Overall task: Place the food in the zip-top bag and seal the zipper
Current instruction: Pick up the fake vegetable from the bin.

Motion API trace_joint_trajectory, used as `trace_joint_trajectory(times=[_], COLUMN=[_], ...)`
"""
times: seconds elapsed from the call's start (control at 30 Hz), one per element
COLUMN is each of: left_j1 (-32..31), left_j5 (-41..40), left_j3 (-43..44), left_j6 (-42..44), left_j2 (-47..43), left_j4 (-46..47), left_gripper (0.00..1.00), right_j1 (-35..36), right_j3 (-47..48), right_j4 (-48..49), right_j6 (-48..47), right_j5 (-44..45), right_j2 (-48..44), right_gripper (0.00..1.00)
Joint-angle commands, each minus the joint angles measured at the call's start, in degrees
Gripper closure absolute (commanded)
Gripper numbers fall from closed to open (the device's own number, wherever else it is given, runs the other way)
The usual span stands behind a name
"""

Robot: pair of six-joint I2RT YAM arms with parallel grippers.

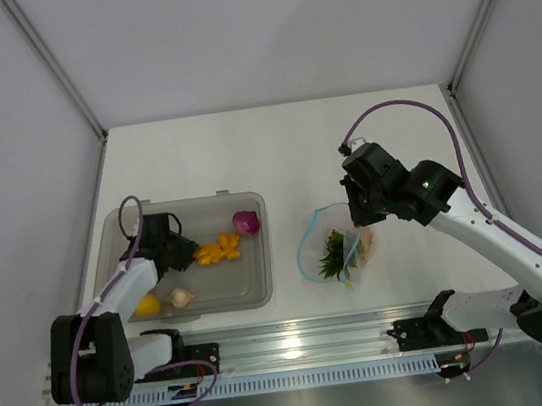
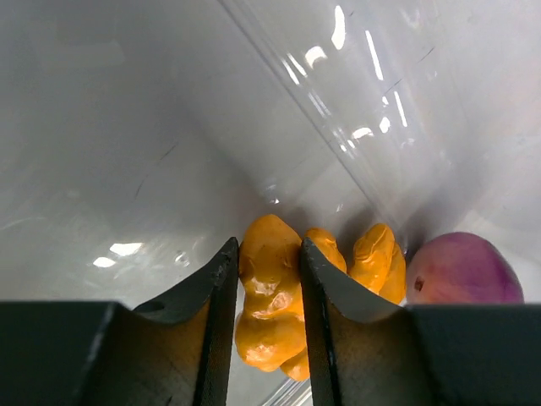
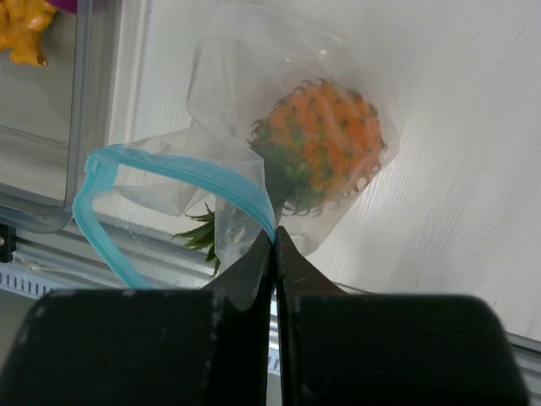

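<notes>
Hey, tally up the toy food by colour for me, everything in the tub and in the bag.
Purple onion: 1
Yellow lemon: 1
Pale garlic: 1
Orange clump: 1, its separate pieces cannot be told apart
Orange piece with green leaves, inside the bag: 1
Total: 5

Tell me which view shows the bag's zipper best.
Right wrist. The zipper runs close-up as a light-blue loop, mouth open, with the right gripper pinching one edge. Top external shows only a thin blue curve at the bag's left side. Left wrist doesn't show it.
</notes>
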Motion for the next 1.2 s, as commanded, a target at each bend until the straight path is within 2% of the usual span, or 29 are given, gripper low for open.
trace_joint_trajectory(times=[0.0,0.1,0.27,0.4,0.6,0.7,0.8,0.87,0.9,1.1,1.17], left_j1=[0.6,0.6,0.6,0.6,0.6,0.5,-1.1,-3.2,-6.4,-22.6,-25.6], left_j5=[-2.5,-3.2,-4.9,-6.9,-8.6,-4.2,4.8,10.0,10.6,3.4,1.7], left_j3=[-1.3,-2.5,-1.1,1.2,5.9,8.2,10.4,11.4,12.5,18.9,20.2], left_j6=[0.1,0.2,2.0,5.8,11.7,14.0,15.0,15.5,16.1,18.2,18.2], left_j2=[-4.0,-8.5,-14.6,-23.7,-32.8,-36.0,-36.6,-35.6,-35.0,-32.4,-32.1], left_j4=[-2.4,-3.1,-8.1,-12.0,-17.8,-18.1,-15.1,-11.4,-10.6,-7.9,-7.0], left_gripper=[0.73,0.86,0.99,0.99,1.0,0.99,0.99,0.99,0.99,0.99,0.99], right_j1=[0.6,0.8,0.9,0.9,0.9,0.9,1.5,1.7,1.7,2.3,2.8], right_j3=[0.7,1.0,1.2,1.5,3.0,5.1,8.4,11.0,11.8,16.9,18.1], right_j4=[1.1,1.0,1.0,0.7,0.0,-1.4,-2.3,-3.4,-4.0,-6.1,-6.4], right_j6=[0.7,0.9,1.3,2.1,3.2,3.5,3.1,2.8,2.8,3.8,4.5], right_j5=[0.5,0.5,0.6,0.9,1.5,2.4,3.6,4.5,4.6,4.6,4.8], right_j2=[-0.3,-0.3,0.2,1.2,3.1,4.1,4.6,5.3,5.8,8.8,9.9], right_gripper=[1.0,1.0,1.0,1.0,1.0,1.0,1.0,1.0,1.0,1.0,1.0])
